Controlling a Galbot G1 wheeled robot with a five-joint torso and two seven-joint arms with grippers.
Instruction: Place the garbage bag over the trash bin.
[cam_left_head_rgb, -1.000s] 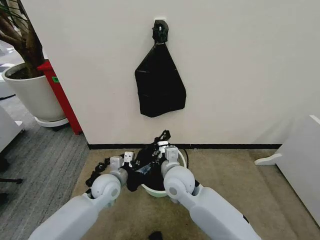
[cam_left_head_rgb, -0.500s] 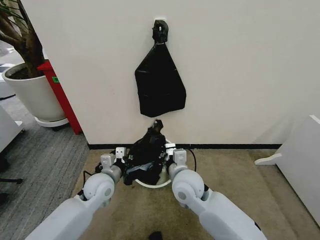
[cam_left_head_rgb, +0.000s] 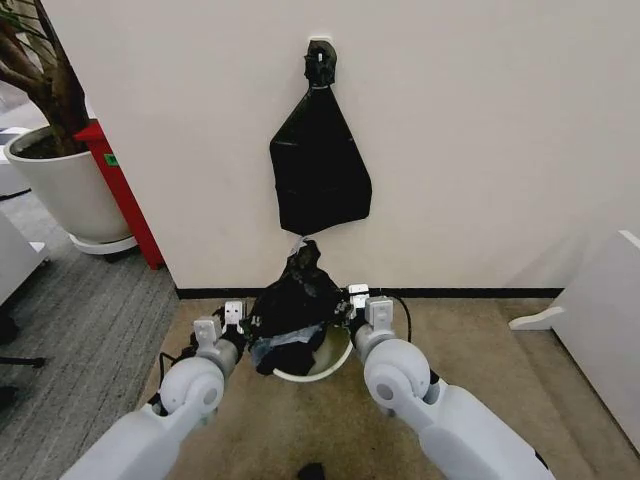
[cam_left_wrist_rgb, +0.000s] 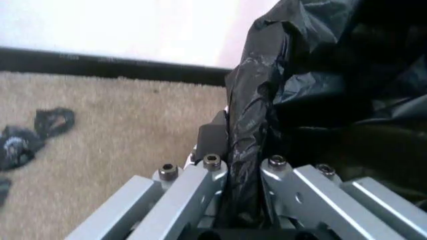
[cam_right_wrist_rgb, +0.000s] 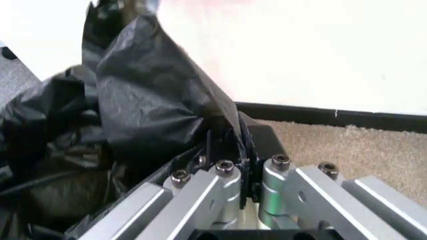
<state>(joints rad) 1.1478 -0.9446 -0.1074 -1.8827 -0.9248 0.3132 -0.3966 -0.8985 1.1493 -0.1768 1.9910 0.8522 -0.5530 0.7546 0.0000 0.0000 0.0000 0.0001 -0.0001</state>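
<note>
Here, the left gripper (cam_left_head_rgb: 233, 318) and right gripper (cam_left_head_rgb: 362, 301) each pinch one edge of the garbage bag (cam_left_head_rgb: 296, 292), spreading its mouth above the trash bin (cam_left_head_rgb: 325, 366) to fit over the rim.

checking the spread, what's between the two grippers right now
In the head view, the garbage bag bunches between the left gripper and right gripper, each shut on an edge, over the trash bin.

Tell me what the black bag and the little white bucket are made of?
The garbage bag looks like thin, shiny plastic film: it crinkles and folds where both grippers pinch it. The trash bin seems smooth, hard plastic, cream-white with a rolled rim, though that's a guess from its look.
</note>
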